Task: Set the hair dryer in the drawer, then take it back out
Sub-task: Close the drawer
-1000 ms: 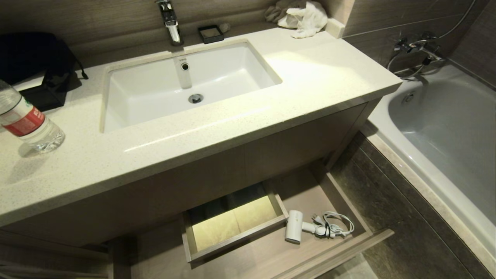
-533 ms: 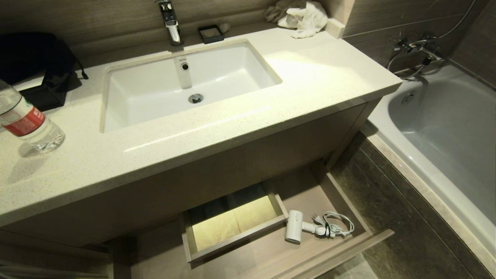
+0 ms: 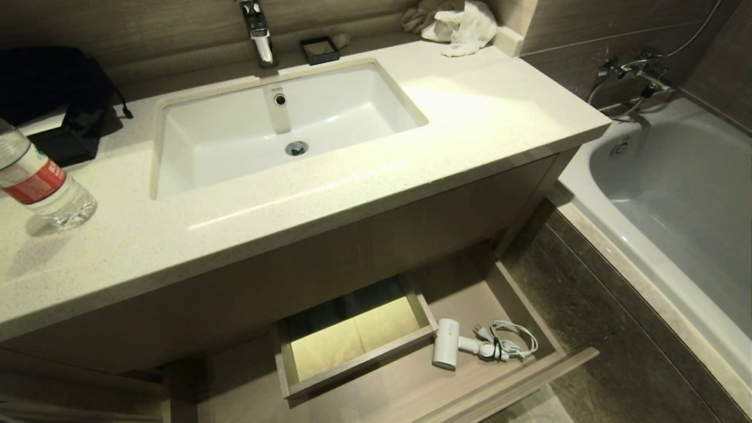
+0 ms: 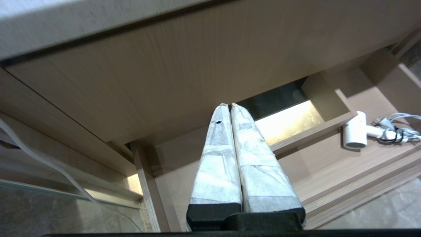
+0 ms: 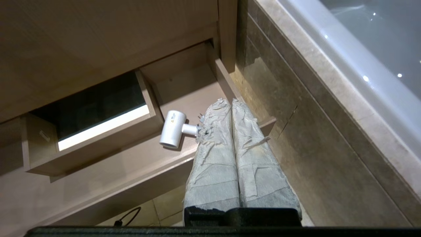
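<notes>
The small white hair dryer (image 3: pixel 447 351) lies on its side in the pulled-out light-wood drawer (image 3: pixel 517 382) under the vanity, its bundled white cord (image 3: pixel 511 346) beside it toward the drawer's right wall. It also shows as the hair dryer (image 4: pixel 356 135) in the left wrist view and the hair dryer (image 5: pixel 173 133) in the right wrist view. Neither gripper appears in the head view. My left gripper (image 4: pixel 229 106) is shut and empty, held in front of the vanity. My right gripper (image 5: pixel 229 101) is shut and empty, above the drawer's right end, apart from the dryer.
A boxed rectangular cutout (image 3: pixel 352 338) sits left of the dryer inside the drawer. On the countertop (image 3: pixel 470 117) are a sink (image 3: pixel 282 126), a water bottle (image 3: pixel 41 182), a black bag (image 3: pixel 53 82) and a white cloth (image 3: pixel 464 26). A bathtub (image 3: pixel 675 194) flanks the vanity at right.
The head view has shifted very slightly, so the counter items sit a touch higher in the picture. The hair dryer lies unmoved in the drawer.
</notes>
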Controlling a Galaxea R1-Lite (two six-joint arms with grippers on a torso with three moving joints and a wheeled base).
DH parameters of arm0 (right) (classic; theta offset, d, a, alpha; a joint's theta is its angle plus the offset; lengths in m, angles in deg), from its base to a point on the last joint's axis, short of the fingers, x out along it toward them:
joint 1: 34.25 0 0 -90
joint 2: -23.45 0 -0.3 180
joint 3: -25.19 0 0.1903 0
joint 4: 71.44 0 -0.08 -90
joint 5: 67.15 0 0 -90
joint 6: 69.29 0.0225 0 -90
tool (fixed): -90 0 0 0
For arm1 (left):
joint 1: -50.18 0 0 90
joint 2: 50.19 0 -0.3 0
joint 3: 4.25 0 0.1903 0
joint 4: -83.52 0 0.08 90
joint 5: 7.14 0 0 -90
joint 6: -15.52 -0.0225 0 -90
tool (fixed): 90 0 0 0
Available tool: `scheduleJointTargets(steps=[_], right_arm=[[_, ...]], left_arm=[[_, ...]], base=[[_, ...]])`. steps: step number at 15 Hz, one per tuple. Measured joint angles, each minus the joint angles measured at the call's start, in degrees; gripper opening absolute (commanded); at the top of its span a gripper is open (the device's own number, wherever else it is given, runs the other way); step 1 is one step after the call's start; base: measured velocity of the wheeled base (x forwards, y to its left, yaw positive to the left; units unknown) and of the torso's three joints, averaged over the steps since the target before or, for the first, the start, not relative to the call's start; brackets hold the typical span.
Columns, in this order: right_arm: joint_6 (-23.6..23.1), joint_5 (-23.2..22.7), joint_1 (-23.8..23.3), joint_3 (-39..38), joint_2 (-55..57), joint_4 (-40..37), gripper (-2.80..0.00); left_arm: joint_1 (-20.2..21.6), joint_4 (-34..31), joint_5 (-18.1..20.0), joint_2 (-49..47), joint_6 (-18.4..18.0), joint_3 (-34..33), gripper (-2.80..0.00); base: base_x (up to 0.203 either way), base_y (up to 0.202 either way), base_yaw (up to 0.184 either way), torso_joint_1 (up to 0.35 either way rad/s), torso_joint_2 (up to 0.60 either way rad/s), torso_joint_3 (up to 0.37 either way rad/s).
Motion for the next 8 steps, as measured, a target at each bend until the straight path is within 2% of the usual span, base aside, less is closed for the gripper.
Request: scheduleJointTargets(steps=[8], right_arm=[[0.09, -0.01, -0.02, -0.05, 0.01, 0.0, -2.8]], left_arm=[[0.0, -0.03, 0.0, 0.0, 0.0, 0.0, -2.8]], base=[[0.0, 0.0, 0.0, -0.187, 0.53, 0.335]])
